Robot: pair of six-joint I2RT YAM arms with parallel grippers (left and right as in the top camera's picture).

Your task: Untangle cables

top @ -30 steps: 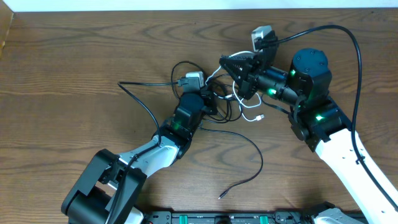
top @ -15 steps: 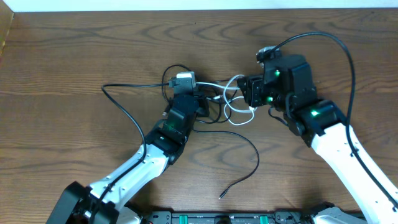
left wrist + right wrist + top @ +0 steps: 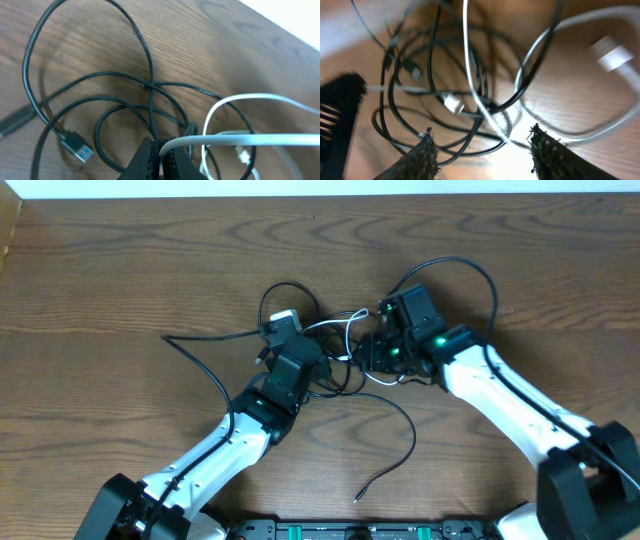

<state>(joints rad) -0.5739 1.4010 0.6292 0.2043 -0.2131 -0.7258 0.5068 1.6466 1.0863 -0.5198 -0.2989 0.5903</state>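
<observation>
Right claw [image 3: 376, 352], seen from overhead, has dropped from its raised position of a second ago onto the knot of cables [image 3: 345, 365] in the middle of the counter [image 3: 120, 260]. The left claw [image 3: 322, 370] meets the knot from the other side. From the left wrist, the left claw [image 3: 160, 159] stays pinched shut on the white cable [image 3: 240, 137], with black loops [image 3: 100, 80] lying beyond. From the right wrist, the right claw [image 3: 485, 150] now stands wide, gripping nothing, above crossed black and white strands. The knot still looks tangled; a fresh grip seems to be the next step.
</observation>
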